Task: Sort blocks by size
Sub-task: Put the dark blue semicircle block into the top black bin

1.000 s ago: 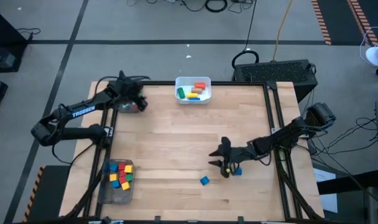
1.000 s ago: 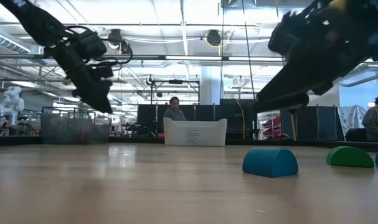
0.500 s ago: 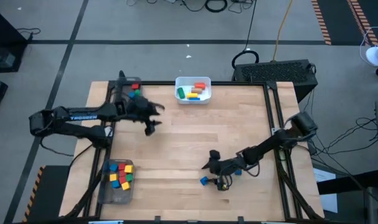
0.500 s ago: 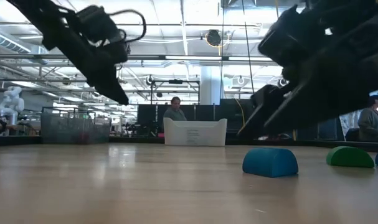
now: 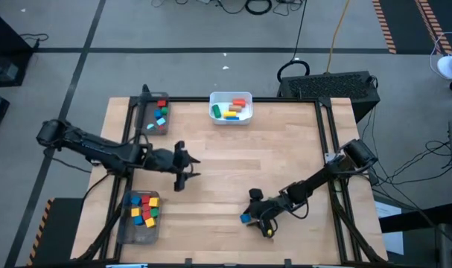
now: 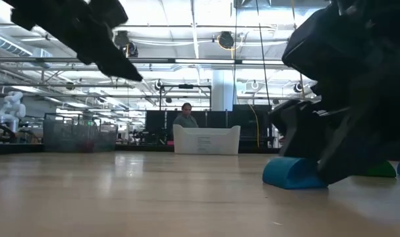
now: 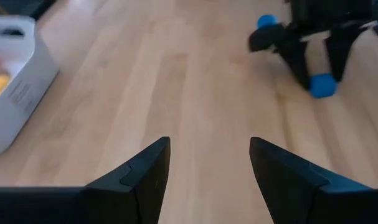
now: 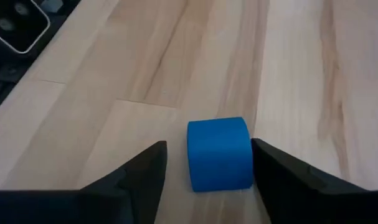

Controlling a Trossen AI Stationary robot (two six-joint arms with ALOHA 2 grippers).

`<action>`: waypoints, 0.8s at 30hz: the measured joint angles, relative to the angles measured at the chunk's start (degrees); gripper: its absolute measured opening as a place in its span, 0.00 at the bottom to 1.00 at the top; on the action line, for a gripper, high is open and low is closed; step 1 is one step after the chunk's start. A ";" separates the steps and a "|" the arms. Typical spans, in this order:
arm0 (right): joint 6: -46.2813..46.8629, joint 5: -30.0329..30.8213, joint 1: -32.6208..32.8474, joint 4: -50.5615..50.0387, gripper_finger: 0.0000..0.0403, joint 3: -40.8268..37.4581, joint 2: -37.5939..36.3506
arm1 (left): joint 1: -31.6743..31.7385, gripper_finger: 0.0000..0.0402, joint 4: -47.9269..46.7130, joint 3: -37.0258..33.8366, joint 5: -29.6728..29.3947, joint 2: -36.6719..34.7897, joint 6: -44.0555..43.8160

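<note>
A blue block (image 8: 218, 152) with a rounded top lies on the wooden table (image 5: 233, 164), near its front edge (image 5: 245, 218). My right gripper (image 8: 208, 146) is low over it, open, with one finger on each side (image 5: 255, 216). My left gripper (image 5: 191, 167) hangs open above the table's left middle, nothing between its fingers (image 7: 210, 162). A second blue block (image 7: 266, 22) lies just beyond the right gripper. A green block (image 6: 384, 170) lies behind it in the low view. My right gripper comes at the blue block slanting down, its fingers along the block's two sides. One fingertip (image 8: 258, 149) stands right beside the block's side (image 8: 246, 149); whether it touches I cannot tell. The block rests flat on the table.
A white bin (image 5: 231, 109) with several blocks stands at the far edge. A clear tray (image 5: 153, 116) with blocks sits at the far left corner. Another tray (image 5: 140, 216), with several coloured blocks, sits at the near left. People stand in the room beyond the table.
My left gripper has swung from the far-left tray toward the near edge and the table's middle. My right gripper has gone toward the near edge and down, and now stands around the blue block, which has shifted and turned slightly.
</note>
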 joint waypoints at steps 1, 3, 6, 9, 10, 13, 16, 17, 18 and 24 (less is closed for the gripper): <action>0.36 0.65 0.05 -0.37 0.53 0.05 0.00 | -1.40 0.56 0.74 0.00 -0.98 0.02 -0.04; 1.54 2.15 0.09 -0.75 0.49 0.05 0.00 | -3.85 0.56 1.62 0.00 -2.83 0.02 -0.02; 2.90 2.76 0.04 -0.68 0.42 0.01 0.00 | -7.10 0.56 3.75 0.00 -4.84 1.31 1.35; 4.35 2.96 0.02 -0.10 0.34 -0.06 0.00 | -10.06 0.56 7.30 0.00 -6.07 4.38 4.85; 4.65 3.08 0.02 0.13 0.31 -0.08 0.00 | -10.89 0.56 8.99 0.00 -6.33 5.72 6.38; 5.90 3.02 0.02 1.33 0.28 -0.16 0.03 | -13.06 0.56 14.63 0.00 -6.68 10.32 11.80; 6.40 2.70 0.02 4.70 0.28 -0.23 0.11 | -14.85 0.56 20.45 0.00 -6.73 14.80 18.75; 6.40 2.69 -0.01 6.25 0.28 -0.23 0.11 | -15.30 0.56 22.55 0.00 -6.74 16.18 20.85; 6.40 2.67 -0.09 7.88 0.28 -0.23 0.11 | -15.77 0.56 24.63 0.00 -6.75 17.48 22.82; 8.54 2.60 -1.80 15.87 0.30 -0.21 0.11 | -17.08 0.56 35.45 0.02 -6.34 23.26 29.80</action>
